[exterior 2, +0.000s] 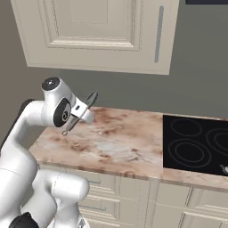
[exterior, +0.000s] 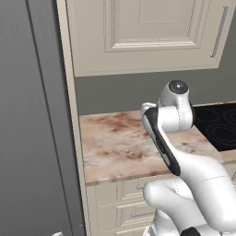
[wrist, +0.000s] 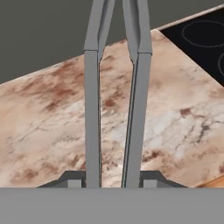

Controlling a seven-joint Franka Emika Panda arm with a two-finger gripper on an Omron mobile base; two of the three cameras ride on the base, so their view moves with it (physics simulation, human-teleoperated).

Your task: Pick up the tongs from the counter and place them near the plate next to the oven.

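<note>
The tongs (wrist: 113, 100) are running up the middle of the hand view as two slim grey arms, from the bottom centre to the top edge, drawing closer toward the top. Their lower ends are sitting between the two dark finger tips (wrist: 72, 178) at the bottom of that frame, which are pressing in on them from either side, so the gripper (wrist: 111, 181) is clamped on the tongs with only a narrow gap left between its fingers.

In the right base view the tongs (exterior 2: 82, 111) are showing at left of centre, tilted, one end pointing toward the upper right against the grey wall (exterior 2: 187, 89) and the other hanging lower left past the hand; they are lifted clear of the counter (exterior 2: 116, 142). The gripper (exterior 2: 80, 111) is sitting at the end of the white arm (exterior 2: 31, 120) (the fingers themselves are too small to make out here).

In the left base view the arm (exterior: 184, 152) is rising from the lower right and covering the hand.

The mottled beige counter is lying below the tongs. The black cooktop (exterior 2: 200, 144) is occupying the right side of the right base view and the upper right corner of the hand view. Cream cabinets (exterior 2: 98, 26) are hanging above, and cream drawers (exterior 2: 133, 196) are sitting under the counter.
</note>
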